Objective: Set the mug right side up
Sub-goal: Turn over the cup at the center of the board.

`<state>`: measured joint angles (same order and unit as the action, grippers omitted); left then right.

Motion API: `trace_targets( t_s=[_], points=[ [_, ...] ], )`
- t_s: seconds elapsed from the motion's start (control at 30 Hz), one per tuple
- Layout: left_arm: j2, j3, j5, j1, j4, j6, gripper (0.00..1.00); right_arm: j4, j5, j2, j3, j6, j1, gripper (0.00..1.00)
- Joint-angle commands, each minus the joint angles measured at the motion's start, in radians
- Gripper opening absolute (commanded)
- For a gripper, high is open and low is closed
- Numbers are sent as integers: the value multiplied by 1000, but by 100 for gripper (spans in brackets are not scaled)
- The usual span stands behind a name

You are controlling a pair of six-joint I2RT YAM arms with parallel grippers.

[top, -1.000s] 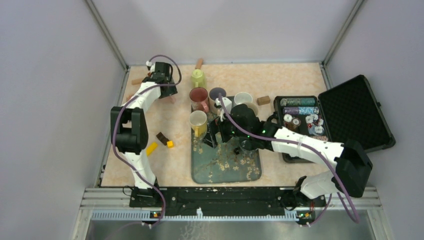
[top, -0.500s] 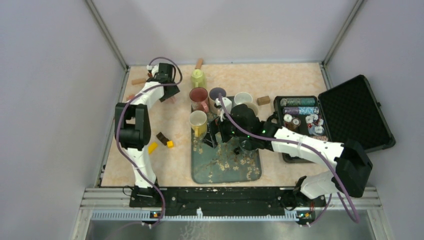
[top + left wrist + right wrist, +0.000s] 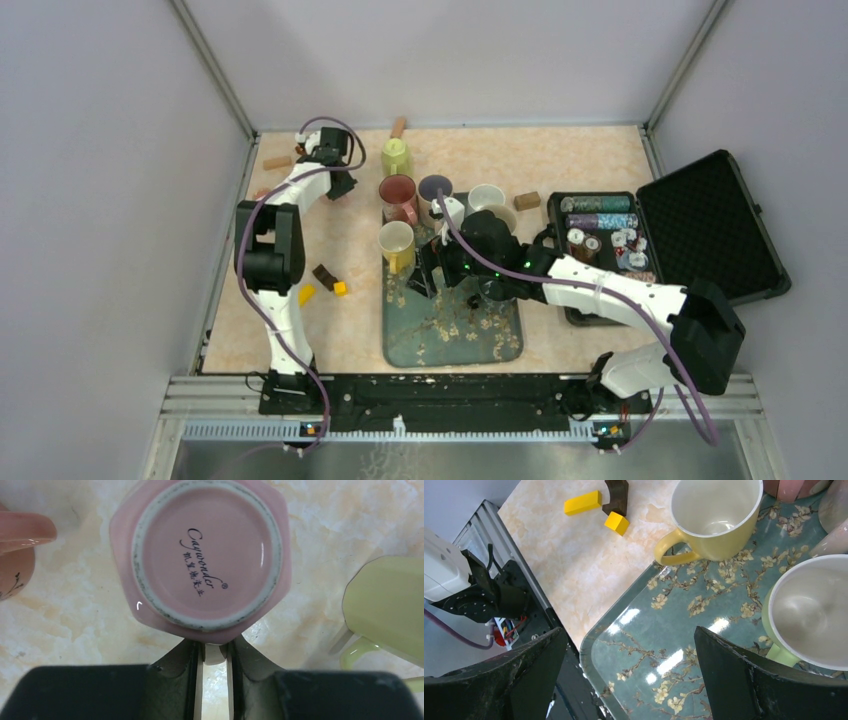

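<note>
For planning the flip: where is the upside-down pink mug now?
Left wrist view: the pink mug sits base-up at centre, clamped by the left pincer, a lime-green mug at its right.

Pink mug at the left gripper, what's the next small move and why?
Probably lift it a little before turning it. The pink mug stands base up on the table, the left gripper pinches its handle, and a pale green mug stands close beside it, so flipping needs clearance.
</note>
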<state>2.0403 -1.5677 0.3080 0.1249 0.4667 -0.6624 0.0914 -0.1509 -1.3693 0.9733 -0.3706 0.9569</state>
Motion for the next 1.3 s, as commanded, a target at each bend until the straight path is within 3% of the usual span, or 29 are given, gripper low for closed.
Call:
trace_targets(
  t_s=[0.0, 0.07, 0.8, 1.1, 1.27],
  points=[
    [-8, -23, 4, -2, -27, 8, 7, -20, 13, 27, -4, -1, -10, 99],
    [-24, -14, -1, -2, -36, 18, 0, -20, 18, 28, -2, -2, -9, 99],
    [-327, 71, -163, -2, -148, 133, 0, -61, 174, 42, 120, -95, -42, 99],
    [-446, 25, -270, -1, -167, 159, 0, -85, 36, 58, 188, -178, -153, 99],
    [-505, 3, -382, -1, -185, 136, 0, -185, -123, 23, 191, -271, -224, 99]
  ],
)
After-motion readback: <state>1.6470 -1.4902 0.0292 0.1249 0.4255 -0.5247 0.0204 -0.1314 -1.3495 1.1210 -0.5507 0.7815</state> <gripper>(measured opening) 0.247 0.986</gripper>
